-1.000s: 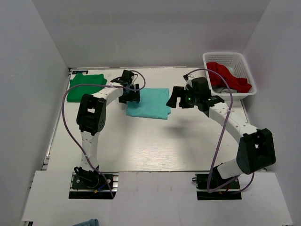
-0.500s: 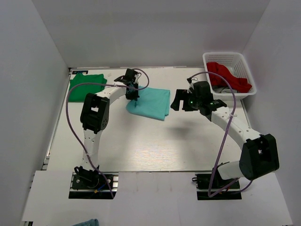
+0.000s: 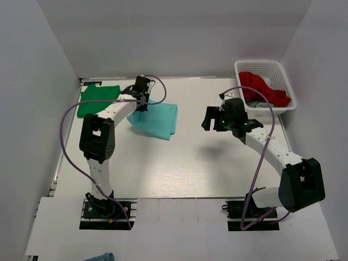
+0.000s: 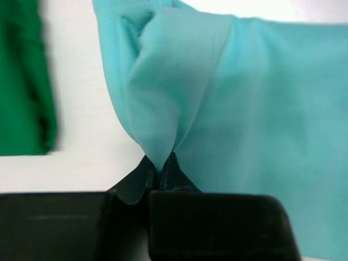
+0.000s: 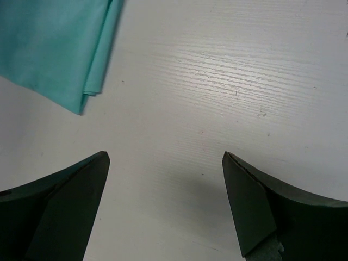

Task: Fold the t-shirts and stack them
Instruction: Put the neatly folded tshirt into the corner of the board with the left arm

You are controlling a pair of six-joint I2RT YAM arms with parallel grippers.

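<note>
Two t-shirts lie on the far left part of the white counter (image 3: 179,163). Farthest left, the emerald green t-shirt (image 3: 99,100) sits folded near the back left corner. In the left wrist view it shows as a dark green strip (image 4: 22,76) along the left edge, with bare counter between it and the other shirt.

Just to its right, the left end effector (image 3: 142,104) is clenched on the light teal t-shirt (image 3: 157,118). The wrist view shows its two black fingertips (image 4: 160,168) pressed together with a thin pinch of teal fabric (image 4: 261,109) caught between them. The cloth gathers into creased folds that run down to the pinch. The grip is at the shirt's far left edge. From there the folded shirt spreads to the right and toward the near side as a slightly tilted rectangle.

Further right, past a stretch of bare counter, the right end effector (image 3: 212,117) hovers with its fingers spread wide and nothing between them. Its wrist view looks down between the two dark fingertips (image 5: 166,157) at plain counter, and a layered corner of the teal shirt (image 5: 54,49) lies at the upper left, well apart from the fingers.

At the far right corner stands a white basket (image 3: 261,64) holding a red cloth (image 3: 266,89).
</note>
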